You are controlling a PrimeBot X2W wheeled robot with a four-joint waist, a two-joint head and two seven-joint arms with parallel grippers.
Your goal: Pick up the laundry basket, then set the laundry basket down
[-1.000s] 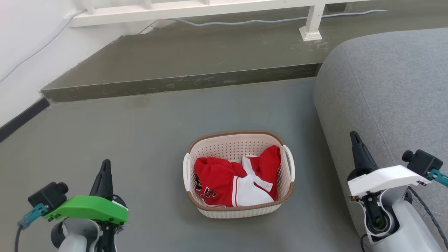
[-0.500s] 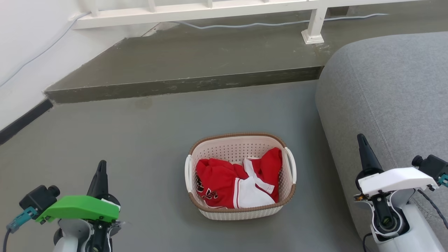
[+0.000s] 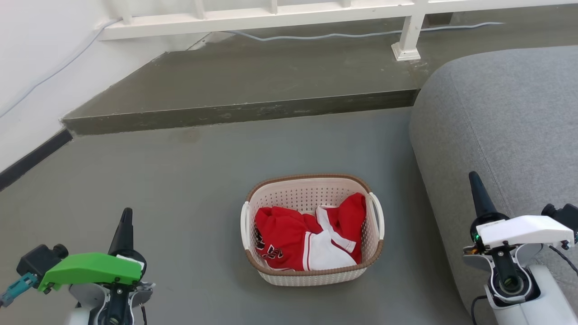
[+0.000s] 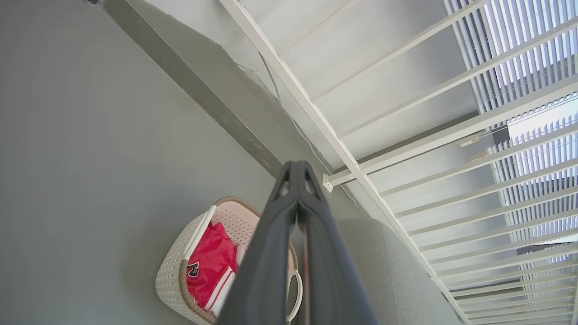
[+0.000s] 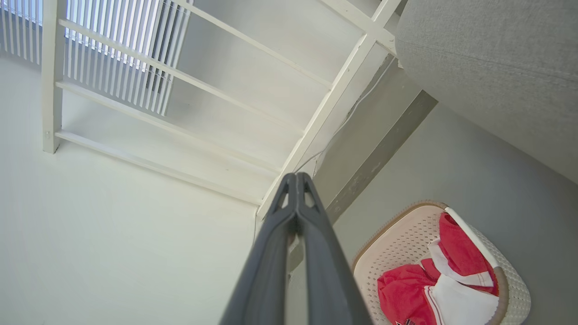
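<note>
In the left wrist view the pressed-together left jaws stand in front of the laundry basket. They hide its middle, part of the red and white garment and the rim behind them. The bottom edge cuts off the basket's near corner. In the right wrist view, to the right of the right jaws, the bottom edge cuts the basket's lower end and the garment's black lettering. In the head view, between both jaws, the garment covers the basket's floor, its lettering folded and unreadable. Beyond the right jaws the sofa runs off the right edge.
</note>
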